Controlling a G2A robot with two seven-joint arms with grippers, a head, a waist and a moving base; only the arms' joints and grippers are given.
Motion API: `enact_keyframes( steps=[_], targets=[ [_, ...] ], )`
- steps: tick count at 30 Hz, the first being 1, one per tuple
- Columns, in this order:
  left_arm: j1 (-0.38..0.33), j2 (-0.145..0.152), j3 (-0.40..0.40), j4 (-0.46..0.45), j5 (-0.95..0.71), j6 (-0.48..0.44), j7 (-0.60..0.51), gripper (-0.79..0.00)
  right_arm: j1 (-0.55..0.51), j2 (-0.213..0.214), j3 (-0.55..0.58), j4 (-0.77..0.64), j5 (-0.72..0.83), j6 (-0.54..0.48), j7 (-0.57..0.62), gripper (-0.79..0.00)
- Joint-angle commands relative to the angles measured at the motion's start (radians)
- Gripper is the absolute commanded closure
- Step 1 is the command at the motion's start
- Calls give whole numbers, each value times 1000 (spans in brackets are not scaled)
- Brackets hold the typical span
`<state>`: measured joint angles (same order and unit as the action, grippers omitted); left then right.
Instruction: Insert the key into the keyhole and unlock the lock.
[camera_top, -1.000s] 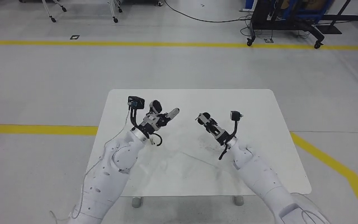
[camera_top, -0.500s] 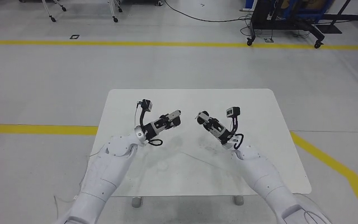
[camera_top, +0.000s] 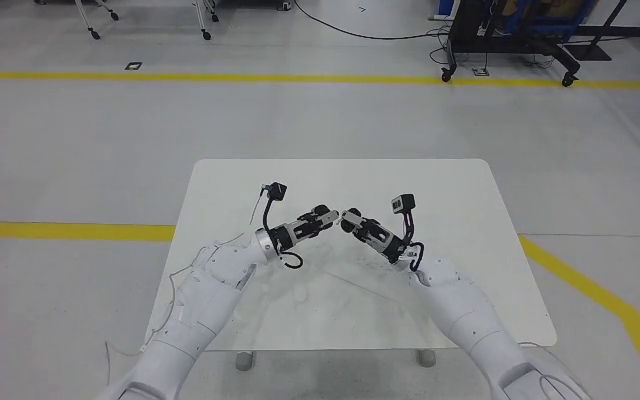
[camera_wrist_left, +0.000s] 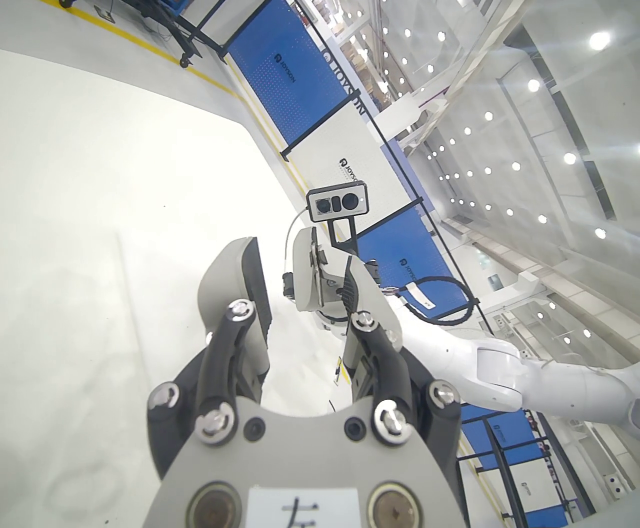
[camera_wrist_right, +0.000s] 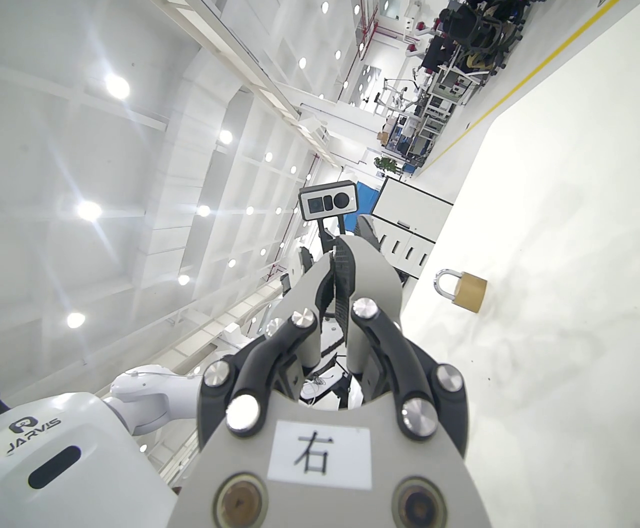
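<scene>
Left claw (camera_top: 324, 212) and right claw (camera_top: 347, 216) drawn together, tips nearly meeting

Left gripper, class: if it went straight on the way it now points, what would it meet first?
Most likely the grey-fingered right gripper, shut and facing it nearly tip to tip. The open left gripper points straight at it, though depth is unclear.

Bright even light, ceiling lamps (camera_wrist_right: 89, 210) flaring in starbursts, white table (camera_top: 450, 200) washed out, edges bowed
</scene>
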<state>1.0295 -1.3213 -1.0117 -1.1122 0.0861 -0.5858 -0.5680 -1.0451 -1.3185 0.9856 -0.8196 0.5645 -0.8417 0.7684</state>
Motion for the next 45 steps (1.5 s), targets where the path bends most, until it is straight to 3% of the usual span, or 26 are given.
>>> enact_keyframes(
  steps=[1, 8, 21, 28, 31, 32, 45],
  targets=[
    [2, 0, 3, -1, 8, 1, 3, -256, 1, -1, -1, 1, -3, 3, -1, 0],
    [5, -1, 10, -7, -5, -10, -9, -65, 7, -8, -3, 16, -24, 9, -24, 0],
    [2, -1, 20, -2, -15, -7, -30, -65, 19, -19, 0, 47, -37, 14, -48, 0],
    [-3, 0, 25, 3, 9, 0, -28, -108, 23, -23, 5, 59, -36, 15, -46, 0],
    [-3, -1, 28, 3, 19, 3, -20, -83, 25, -25, 8, 63, -36, 13, -45, 0],
    [-4, -1, 28, 3, 19, 3, -19, 0, 25, -25, 9, 64, -36, 13, -44, 0],
    [0, 2, 8, 5, 54, 30, 62, 0, 23, -29, 21, 69, -39, 13, -37, 0]
  ],
)
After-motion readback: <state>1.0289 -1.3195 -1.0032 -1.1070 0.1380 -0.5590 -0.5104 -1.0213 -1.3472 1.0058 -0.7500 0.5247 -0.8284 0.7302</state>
